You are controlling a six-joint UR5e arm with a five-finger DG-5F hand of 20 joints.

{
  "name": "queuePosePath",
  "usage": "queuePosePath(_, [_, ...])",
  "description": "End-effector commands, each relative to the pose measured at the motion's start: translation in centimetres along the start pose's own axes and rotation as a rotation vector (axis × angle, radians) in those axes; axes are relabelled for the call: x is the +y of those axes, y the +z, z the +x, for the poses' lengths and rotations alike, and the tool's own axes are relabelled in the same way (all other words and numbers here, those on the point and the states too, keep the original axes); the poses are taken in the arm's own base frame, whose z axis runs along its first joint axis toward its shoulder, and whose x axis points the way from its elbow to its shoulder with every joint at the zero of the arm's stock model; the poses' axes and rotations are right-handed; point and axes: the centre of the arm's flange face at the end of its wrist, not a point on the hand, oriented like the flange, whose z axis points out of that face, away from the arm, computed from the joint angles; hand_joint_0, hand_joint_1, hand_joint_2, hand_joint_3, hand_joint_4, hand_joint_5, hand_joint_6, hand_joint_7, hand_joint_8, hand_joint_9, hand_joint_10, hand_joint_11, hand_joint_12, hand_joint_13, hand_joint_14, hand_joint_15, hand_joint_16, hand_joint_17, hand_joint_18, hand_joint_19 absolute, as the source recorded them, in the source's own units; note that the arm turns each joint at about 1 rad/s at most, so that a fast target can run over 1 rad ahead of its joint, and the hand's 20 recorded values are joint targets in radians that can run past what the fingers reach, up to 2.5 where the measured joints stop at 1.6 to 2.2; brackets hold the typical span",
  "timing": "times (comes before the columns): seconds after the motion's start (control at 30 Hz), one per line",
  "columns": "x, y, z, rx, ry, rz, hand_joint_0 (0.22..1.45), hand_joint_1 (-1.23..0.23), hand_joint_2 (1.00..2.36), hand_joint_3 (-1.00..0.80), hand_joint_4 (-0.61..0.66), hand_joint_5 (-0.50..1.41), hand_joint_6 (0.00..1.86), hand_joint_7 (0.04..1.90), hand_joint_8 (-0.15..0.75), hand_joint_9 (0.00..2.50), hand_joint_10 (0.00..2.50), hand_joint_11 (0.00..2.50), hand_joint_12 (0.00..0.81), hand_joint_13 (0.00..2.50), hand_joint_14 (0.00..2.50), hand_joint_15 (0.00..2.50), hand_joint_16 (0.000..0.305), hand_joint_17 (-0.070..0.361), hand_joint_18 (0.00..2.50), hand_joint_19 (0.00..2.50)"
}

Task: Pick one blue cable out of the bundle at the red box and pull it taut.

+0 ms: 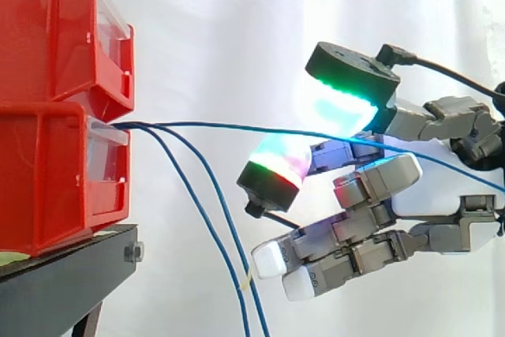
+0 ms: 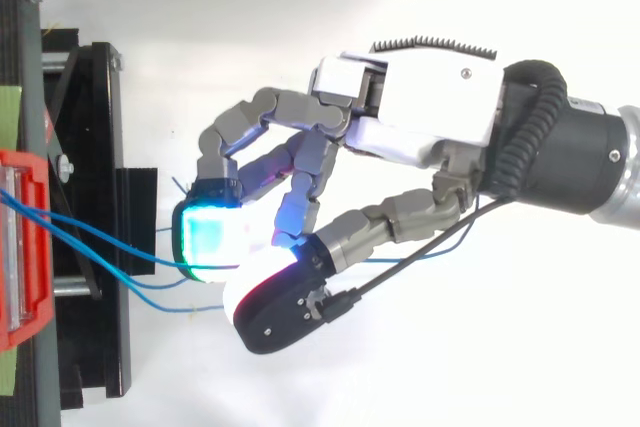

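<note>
Spread apart at the fingertips [image 1: 341,100]: one glowing pad above, the other lower and nearer the box, neither visibly closed on anything. Bracketing one blue cable [image 1: 237,126], strung almost level out of the lower red box [image 1: 55,179], through the gap between the pads and on to the right past the hand [image 2: 420,112]. Lying across the pads' closing line, so probably calling for a squeeze only, then a draw away from the box along the cable's own length. Remaining fingers loosely bent underneath, holding nothing. Lower down, two more blue cables [image 1: 203,215] drooping from the same opening, apart from the pads. Further out, upper red box [image 1: 63,29] stacked on the lower, both on a black stand [image 1: 63,274], white curtain [image 1: 237,21] behind.
</note>
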Motion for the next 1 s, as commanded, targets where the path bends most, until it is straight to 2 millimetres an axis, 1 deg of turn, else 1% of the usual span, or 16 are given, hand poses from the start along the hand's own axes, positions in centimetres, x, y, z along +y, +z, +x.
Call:
queuePosePath(0.0, [0.05, 0.0, -0.05, -0.001, -0.001, -0.001, 0.64, -0.81, 1.01, -0.42, 0.06, -0.15, 0.91, 1.01, 0.301, 1.51, 0.0, 1.63, 0.345, 0.8, 0.02, 0.39, 0.054, 0.122, 0.65, 0.3])
queuePosePath(0.13, [0.05, -0.02, 0.06, 0.001, -0.001, -0.001, 0.63, -0.8, 1.01, -0.31, 0.04, -0.15, 0.92, 1.05, 0.3, 1.54, 0.0, 1.7, 0.342, 0.83, 0.02, 0.43, 0.054, 0.121, 0.65, 0.32])
queuePosePath(0.23, [0.05, -0.02, 0.06, 0.001, -0.001, -0.001, 0.61, -0.79, 1.02, -0.22, 0.04, -0.14, 0.93, 1.07, 0.3, 1.56, 0.0, 1.71, 0.343, 0.85, 0.02, 0.45, 0.054, 0.122, 0.66, 0.33])
queuePosePath(0.33, [-0.05, -0.01, 0.18, 0.002, -0.001, 0.001, 0.6, -0.77, 1.01, -0.17, 0.05, -0.12, 0.93, 1.06, 0.346, 1.58, 0.09, 1.63, 0.372, 0.89, 0.02, 0.45, 0.061, 0.138, 0.73, 0.31])
queuePosePath(0.53, [-0.08, -0.04, 0.17, 0.002, -0.001, 0.004, 0.6, -0.78, 1.0, -0.08, 0.04, -0.1, 0.92, 1.1, 0.394, 1.64, 0.12, 1.59, 0.402, 0.97, 0.02, 0.45, 0.07, 0.157, 0.82, 0.29])
queuePosePath(0.67, [0.03, -0.06, 0.17, 0.002, 0.0, 0.002, 0.6, -0.79, 1.0, -0.05, 0.05, -0.08, 0.91, 1.14, 0.41, 1.65, 0.06, 1.6, 0.41, 1.0, 0.02, 0.45, 0.072, 0.161, 0.86, 0.28])
queuePosePath(0.7, [0.03, -0.06, 0.17, 0.002, 0.0, 0.002, 0.59, -0.79, 1.04, -0.05, 0.05, -0.08, 0.91, 1.15, 0.411, 1.65, 0.04, 1.6, 0.412, 1.02, 0.02, 0.46, 0.073, 0.163, 0.88, 0.29])
queuePosePath(0.87, [-0.08, -0.06, 0.29, 0.004, -0.001, 0.004, 0.57, -0.8, 1.09, -0.05, 0.07, -0.07, 0.9, 1.17, 0.422, 1.66, 0.0, 1.62, 0.42, 1.04, 0.02, 0.46, 0.073, 0.165, 0.91, 0.29])
queuePosePath(0.97, [0.0, -0.1, 0.27, 0.004, 0.0, 0.005, 0.56, -0.8, 1.11, -0.05, 0.08, -0.07, 0.9, 1.19, 0.428, 1.63, 0.0, 1.55, 0.423, 1.04, 0.02, 0.47, 0.074, 0.166, 0.91, 0.29])
